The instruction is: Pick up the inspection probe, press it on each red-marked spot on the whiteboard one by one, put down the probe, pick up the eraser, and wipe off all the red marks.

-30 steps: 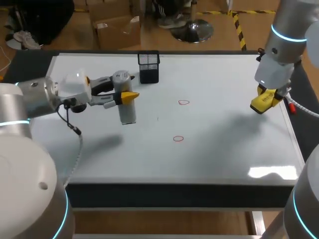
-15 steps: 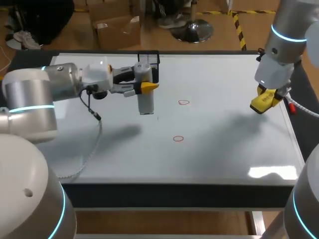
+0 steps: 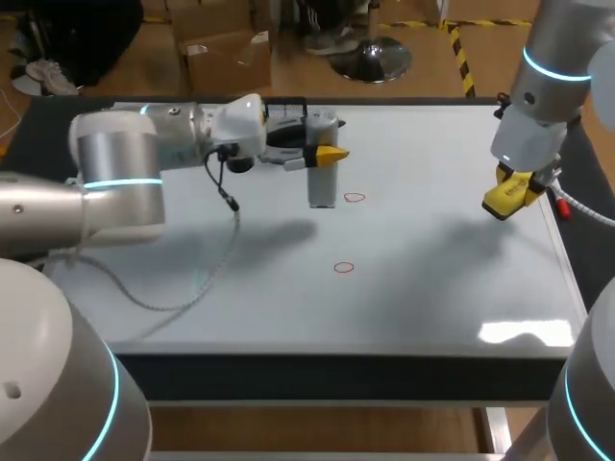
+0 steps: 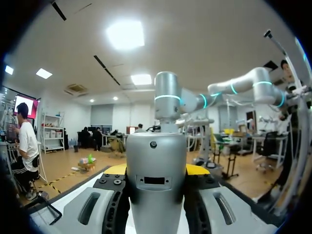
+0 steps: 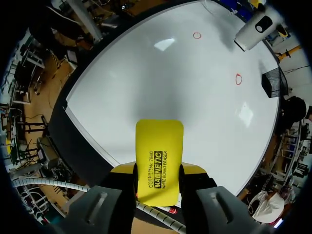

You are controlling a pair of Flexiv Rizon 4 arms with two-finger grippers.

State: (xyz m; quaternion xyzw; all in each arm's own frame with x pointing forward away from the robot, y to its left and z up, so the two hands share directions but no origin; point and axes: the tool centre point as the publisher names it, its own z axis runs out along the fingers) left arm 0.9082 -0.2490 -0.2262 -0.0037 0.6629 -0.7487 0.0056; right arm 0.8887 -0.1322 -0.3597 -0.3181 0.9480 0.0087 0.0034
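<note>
- Left claw (image 3: pixel 325 152): both yellow-tipped fingers clamp the inspection probe (image 3: pixel 323 179) from two sides, high on its body.
- Left wrist view confirms this: claw (image 4: pixel 156 171) has one finger on each flank of the grey probe (image 4: pixel 156 187), which stands between them.
- The probe is a pale grey cylinder, upright in the head view. Its lower end is just beside the farther red mark (image 3: pixel 355 198), on that mark's left side.
- Cannot tell whether the lower end touches the whiteboard (image 3: pixel 432 298). The probe's shadow falls on the board to its lower left.
- The nearer red mark (image 3: pixel 344 268) is apart from the probe, toward the front edge of the board.
- A black cable (image 3: pixel 229 216) hangs in a loop from the left wrist over the board.
- A black mesh basket (image 3: pixel 286 101) stands at the far edge of the board, largely hidden behind the left arm. It also shows beside the claw in the left wrist view (image 4: pixel 41 214).
- Right claw (image 3: pixel 507 190): closed on the yellow eraser (image 3: pixel 505 199), over the right side of the board.
- Right wrist view: claw (image 5: pixel 158 179) has a finger on each long side of the eraser (image 5: pixel 158 161), which juts out ahead of it. The board lies beneath.
- Both red marks, the probe and the basket show far ahead of the right claw, well apart from the eraser.
- The whiteboard lies flat on the dark table (image 3: pixel 43 120).
</note>
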